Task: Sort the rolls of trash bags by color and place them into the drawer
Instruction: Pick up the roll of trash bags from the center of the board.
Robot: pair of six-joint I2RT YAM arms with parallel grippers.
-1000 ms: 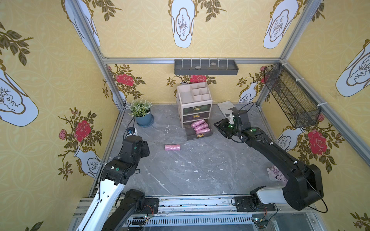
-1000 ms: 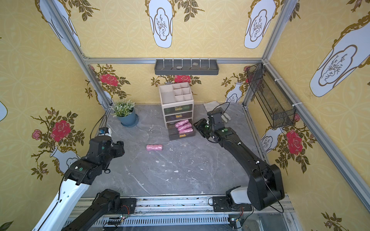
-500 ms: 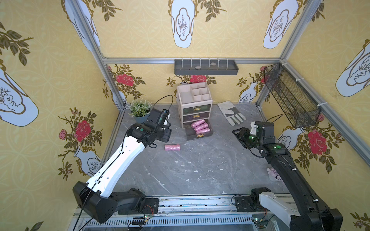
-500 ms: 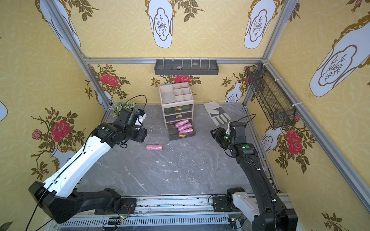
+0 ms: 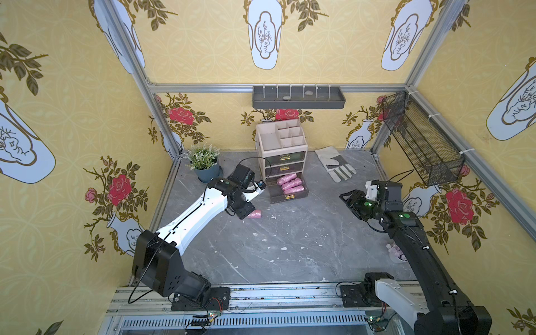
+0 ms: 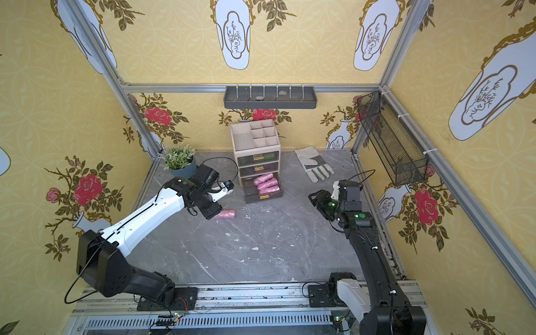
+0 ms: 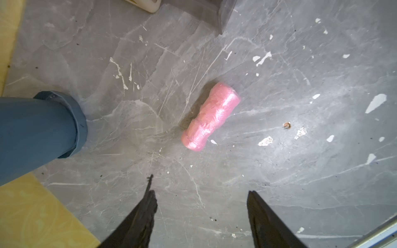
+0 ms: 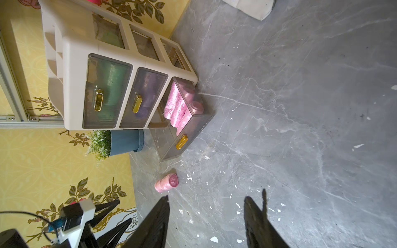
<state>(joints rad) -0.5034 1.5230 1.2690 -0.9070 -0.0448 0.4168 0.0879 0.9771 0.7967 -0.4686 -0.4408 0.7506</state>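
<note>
One pink roll (image 7: 210,117) lies loose on the grey floor, seen in both top views (image 5: 255,214) and in the right wrist view (image 8: 166,182). My left gripper (image 7: 200,192) hovers just short of it, open and empty, the roll ahead of its fingertips. The beige drawer chest (image 5: 280,139) stands at the back. Its bottom drawer (image 8: 182,141) is pulled out and holds three pink rolls (image 5: 290,184). Green rolls (image 8: 111,85) and purple rolls (image 8: 148,92) show dimly through the two shut drawers. My right gripper (image 8: 206,197) is open and empty, off to the right (image 5: 345,197).
A potted plant in a blue pot (image 5: 206,168) stands close behind my left arm. A work glove (image 5: 336,166) lies right of the chest. A grey wall tray (image 5: 298,97) and a black mesh basket (image 5: 420,139) hang on the walls. A lilac flower cluster (image 5: 394,252) lies by my right arm.
My left arm swung from the left side rightward to the loose pink roll. My right arm pulled back from the open drawer to the right side. Both jaws widened.
</note>
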